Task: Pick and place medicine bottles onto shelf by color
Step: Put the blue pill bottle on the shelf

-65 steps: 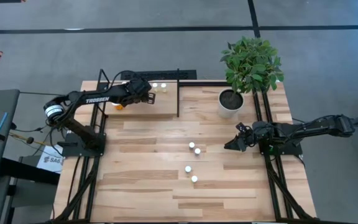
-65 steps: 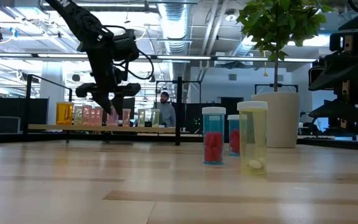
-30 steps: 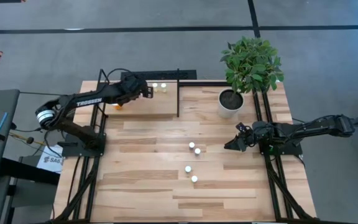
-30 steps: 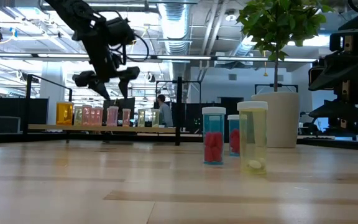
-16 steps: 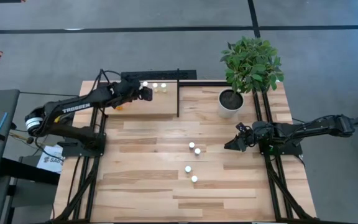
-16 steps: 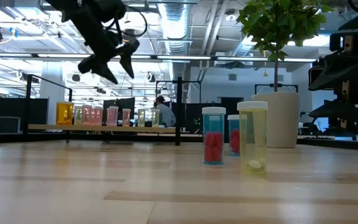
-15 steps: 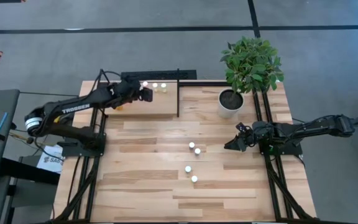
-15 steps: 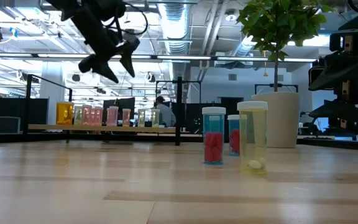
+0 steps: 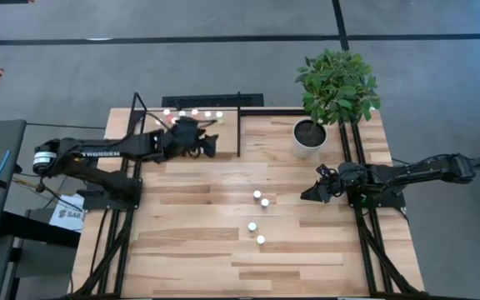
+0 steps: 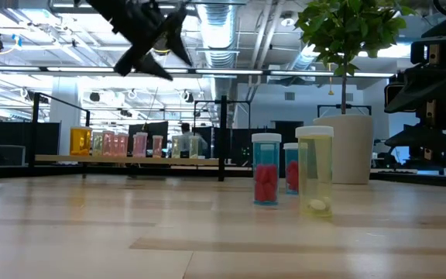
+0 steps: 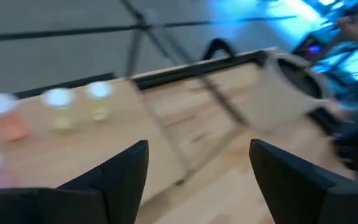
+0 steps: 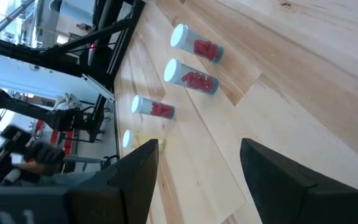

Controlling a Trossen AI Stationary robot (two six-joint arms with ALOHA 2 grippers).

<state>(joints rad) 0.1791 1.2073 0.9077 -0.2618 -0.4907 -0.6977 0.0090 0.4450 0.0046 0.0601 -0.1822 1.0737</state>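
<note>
Medicine bottles (image 9: 257,210): four stand mid-table, you see.
Left gripper (image 9: 209,146): spread empty beside your shelf (image 9: 223,143).
Right gripper (image 9: 307,194): spread, empty.

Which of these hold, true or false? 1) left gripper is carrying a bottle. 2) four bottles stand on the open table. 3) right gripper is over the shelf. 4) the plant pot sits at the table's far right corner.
1) False. The left gripper is open with nothing between its fingers, raised beside the shelf.
2) True. Four medicine bottles stand mid-table, white caps up.
3) False. The right gripper waits at the table's right edge, far from the shelf, open and empty.
4) True. The plant pot stands at the far right corner, just right of the shelf.
</note>
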